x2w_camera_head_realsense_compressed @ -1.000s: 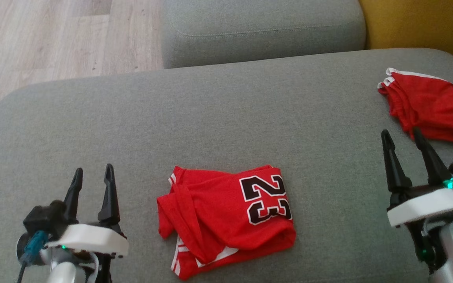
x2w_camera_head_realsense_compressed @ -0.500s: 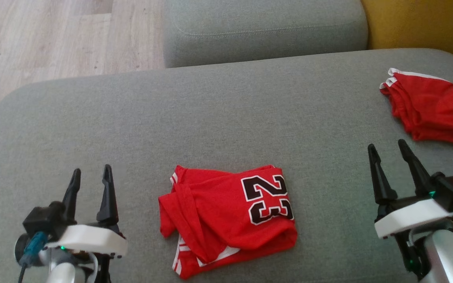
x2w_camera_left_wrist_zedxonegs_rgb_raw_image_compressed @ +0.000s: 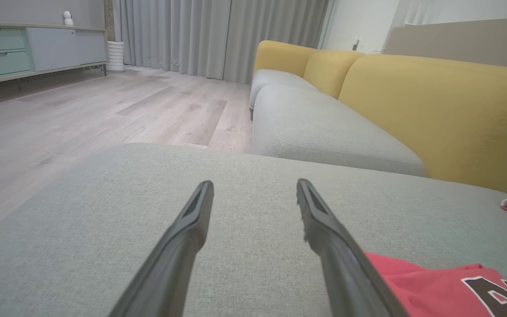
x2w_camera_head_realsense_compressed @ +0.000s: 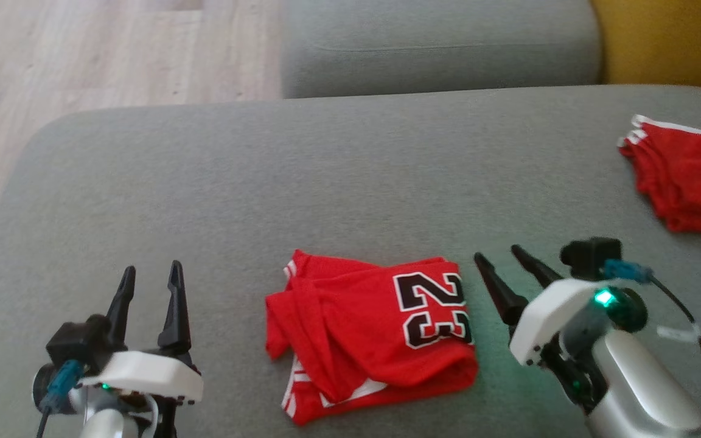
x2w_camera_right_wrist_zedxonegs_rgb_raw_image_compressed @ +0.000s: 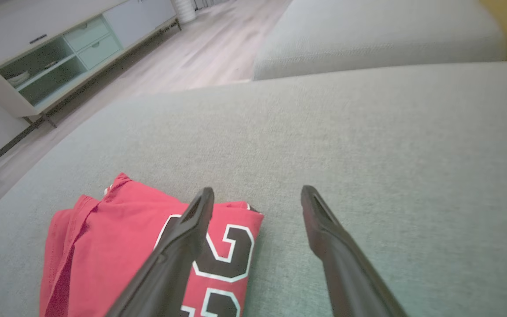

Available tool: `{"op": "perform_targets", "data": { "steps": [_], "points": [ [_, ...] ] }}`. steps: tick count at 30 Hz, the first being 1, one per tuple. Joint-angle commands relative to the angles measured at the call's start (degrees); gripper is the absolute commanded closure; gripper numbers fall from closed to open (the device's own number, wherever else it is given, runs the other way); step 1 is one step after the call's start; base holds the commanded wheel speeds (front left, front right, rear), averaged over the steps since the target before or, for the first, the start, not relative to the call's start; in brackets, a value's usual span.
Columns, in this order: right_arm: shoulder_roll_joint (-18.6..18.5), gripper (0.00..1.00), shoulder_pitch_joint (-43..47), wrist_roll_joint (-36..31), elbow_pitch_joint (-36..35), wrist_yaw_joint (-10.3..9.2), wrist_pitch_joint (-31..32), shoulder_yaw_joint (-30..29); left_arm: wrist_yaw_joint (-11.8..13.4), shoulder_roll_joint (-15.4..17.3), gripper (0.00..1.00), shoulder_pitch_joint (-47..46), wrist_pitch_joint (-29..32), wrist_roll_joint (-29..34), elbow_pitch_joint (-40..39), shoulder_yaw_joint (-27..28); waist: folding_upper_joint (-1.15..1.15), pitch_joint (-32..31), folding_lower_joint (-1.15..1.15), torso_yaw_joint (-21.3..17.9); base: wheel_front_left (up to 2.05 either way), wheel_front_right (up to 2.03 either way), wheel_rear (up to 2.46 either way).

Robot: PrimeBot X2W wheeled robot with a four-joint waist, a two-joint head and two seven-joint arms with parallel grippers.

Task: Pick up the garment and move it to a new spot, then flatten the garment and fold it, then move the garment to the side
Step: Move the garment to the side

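Observation:
The garment [x2w_camera_head_realsense_compressed: 372, 337] is a red jersey with a black "23", lying folded on the grey cushion [x2w_camera_head_realsense_compressed: 326, 182] near its front edge. It also appears in the right wrist view [x2w_camera_right_wrist_zedxonegs_rgb_raw_image_compressed: 117, 246] and at the left wrist view's lower right [x2w_camera_left_wrist_zedxonegs_rgb_raw_image_compressed: 447, 286]. My left gripper [x2w_camera_head_realsense_compressed: 151, 274] stands open to the garment's left, well apart from it, nothing between its fingers [x2w_camera_left_wrist_zedxonegs_rgb_raw_image_compressed: 192, 229]. My right gripper [x2w_camera_head_realsense_compressed: 499, 255] is open just right of the garment, tips angled up-left; its left finger [x2w_camera_right_wrist_zedxonegs_rgb_raw_image_compressed: 183, 237] overlaps the "23" corner in the wrist view.
A second folded red garment [x2w_camera_head_realsense_compressed: 688, 182] lies at the cushion's far right. A grey sofa seat [x2w_camera_head_realsense_compressed: 442, 48] and yellow backrest [x2w_camera_head_realsense_compressed: 673, 42] lie beyond. Wooden floor [x2w_camera_head_realsense_compressed: 83, 55] is at the upper left, with a sideboard [x2w_camera_right_wrist_zedxonegs_rgb_raw_image_compressed: 51, 57] across it.
The right gripper has swung left and down from beside the far red garment to the jersey's right edge. The camera shifted, moving everything slightly right. The left gripper stayed put.

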Motion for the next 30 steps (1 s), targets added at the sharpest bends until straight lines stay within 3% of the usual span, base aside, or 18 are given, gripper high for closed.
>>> {"op": "perform_targets", "data": {
  "steps": [1,6,11,18,23,25,26,30],
  "points": [
    [0.65,0.0,-2.57,1.41,-0.35,-0.04,1.48,0.98,-0.16,0.15,0.0,-3.42,-0.7,0.64,-1.64,1.79,0.0,-0.02,0.0,1.38,0.0,0.0,0.0],
    [2.19,0.0,-4.33,5.57,6.67,-0.04,9.73,0.31,-0.24,-0.03,0.0,-3.34,-0.7,1.0,-1.3,1.56,0.0,-0.09,0.0,4.02,0.0,0.0,0.0],
    [3.14,0.0,-5.41,7.13,12.11,-0.04,14.14,-1.7,-0.44,-0.09,0.0,-3.3,-0.7,1.43,-1.23,1.69,0.0,0.15,0.0,5.9,0.0,0.0,0.0],
    [4.82,0.0,-5.7,14.37,13.98,-0.04,19.02,-2.35,-0.71,-0.17,0.0,-3.7,-0.7,1.72,-1.0,1.42,0.0,1.23,0.0,7.41,0.0,0.0,0.0],
    [4.56,0.0,-5.98,18.18,13.41,-0.04,18.38,-0.95,-0.82,-0.22,0.0,-4.12,-0.7,1.87,-0.58,1.12,0.0,1.53,0.0,8.18,0.0,0.0,0.0],
    [3.95,0.72,-6.32,18.72,12.82,-0.04,16.39,-0.06,-0.79,-0.24,0.0,-4.22,-0.7,1.92,-0.41,1.06,0.0,1.48,0.0,8.27,0.0,0.0,0.0],
    [3.48,1.0,-6.64,18.58,12.6,-0.04,15.14,0.43,-0.76,-0.25,0.0,-4.24,-0.7,1.93,-0.33,1.15,0.0,1.37,0.0,8.15,0.0,0.0,0.0],
    [1.61,1.0,-8.8,18.22,11.75,-0.04,10.45,2.0,-0.97,-0.26,0.0,-4.3,-0.7,2.0,-0.1,1.31,0.0,0.83,0.0,6.66,0.0,0.0,0.0]
  ]
}}
